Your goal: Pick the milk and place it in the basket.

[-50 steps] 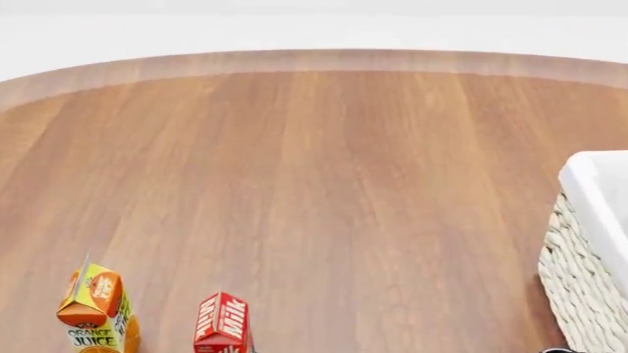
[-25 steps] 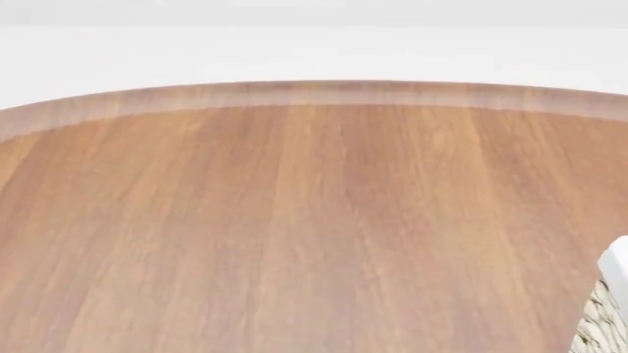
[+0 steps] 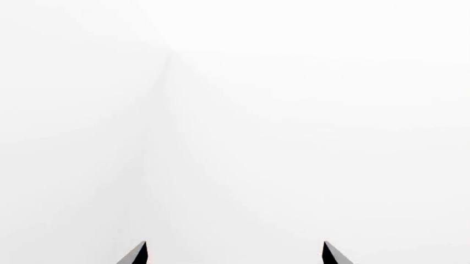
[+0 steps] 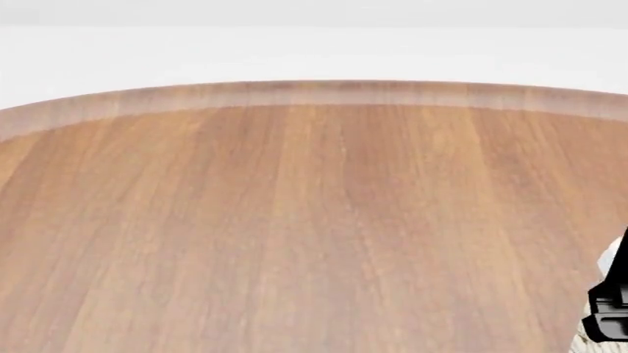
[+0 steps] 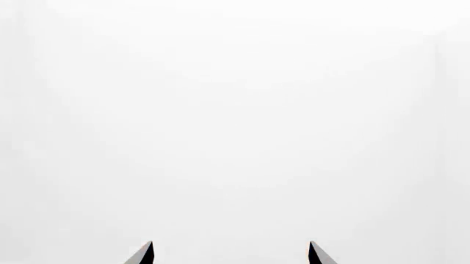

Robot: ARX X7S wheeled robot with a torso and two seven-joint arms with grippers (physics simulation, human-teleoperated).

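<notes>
The milk is out of view in every frame. Only a sliver of the basket [image 4: 618, 253] shows at the right edge of the head view: white cloth rim, with a scrap of wicker below it. A black part of my right arm [image 4: 610, 309] stands in front of that sliver. In the left wrist view my left gripper [image 3: 235, 254] is open, its two dark fingertips far apart against plain white, with nothing between them. My right gripper [image 5: 230, 254] is also open and empty, facing plain white.
The round wooden table [image 4: 314, 220] fills the head view, its far curved edge [image 4: 314, 94] against a white background. Both wrist views show only blank white.
The head view has tilted up: the orange juice and milk cartons dropped out of view and most of the basket slid off the right edge. A black part of my right arm has risen in.
</notes>
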